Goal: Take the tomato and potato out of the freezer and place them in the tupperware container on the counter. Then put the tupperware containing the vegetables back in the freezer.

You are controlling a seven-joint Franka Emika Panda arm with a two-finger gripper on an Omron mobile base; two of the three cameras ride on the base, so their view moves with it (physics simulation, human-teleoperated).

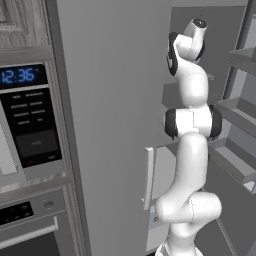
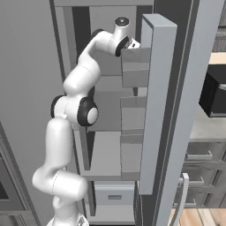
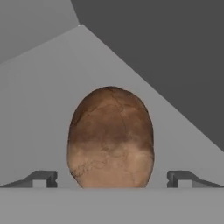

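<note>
Reaching into the freezer (image 2: pixel 163 110), the gripper (image 3: pixel 112 177) is held wide open around the potato (image 3: pixel 110 138).

The potato is seen lying on a grey inner shelf (image 3: pixel 48 109), between the two fingertips (image 3: pixel 43 178); contact with them cannot be judged.

1. In the hand view the potato (image 3: pixel 110 138) sits at centre frame on a freezer shelf (image 3: pixel 48 109).
2. The end effector (image 3: pixel 112 178) straddles the potato's lower part, one fingertip (image 3: pixel 43 178) at lower left, the other at lower right.
3. In the left base view the microwave (image 1: pixel 27 117) fills the left, the freezer (image 1: pixel 112 100) stands to its right.
4. In the right base view the freezer's open door (image 2: pixel 152 101) stands at centre, with the worktop (image 2: pixel 207 126) at right.
</note>
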